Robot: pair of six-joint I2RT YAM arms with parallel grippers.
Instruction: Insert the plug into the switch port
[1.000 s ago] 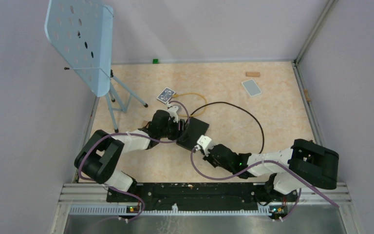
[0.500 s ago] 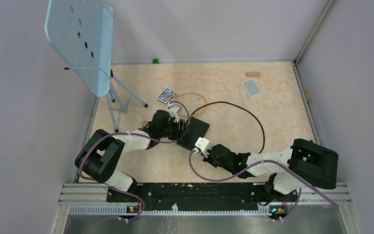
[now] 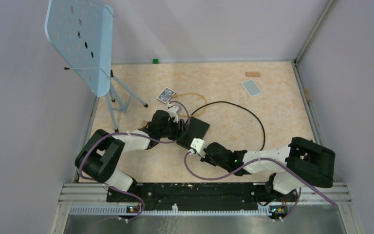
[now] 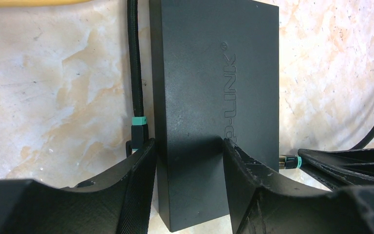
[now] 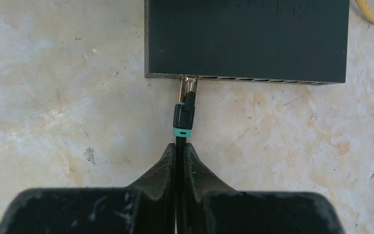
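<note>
The flat black switch box [image 3: 198, 128] lies on the table, and my left gripper [image 3: 180, 131] is half open at its near end. In the left wrist view the fingers [image 4: 139, 165] stand apart at the box [image 4: 214, 87]. My right gripper [image 3: 194, 141] is shut on the black cable just behind the plug. In the right wrist view the plug [image 5: 184, 114], black with a teal ring, has its tip at the mouth of the leftmost switch port [image 5: 188, 78] in the box's near edge [image 5: 246, 77]. Most of the plug is outside. My right gripper [image 5: 180, 148] pinches the cable below it.
The black cable [image 3: 259, 124] loops right of the box. A second teal-ringed cable end [image 4: 139, 126] lies beside the box. A yellow cable [image 3: 192, 94], patterned playing card [image 3: 165, 95], grey-blue card [image 3: 251, 87], wooden block [image 3: 252, 74] and blue music stand [image 3: 85, 46] stand farther off.
My right gripper has turned a little, holding the plug at the port. The left gripper and the box have stayed in place.
</note>
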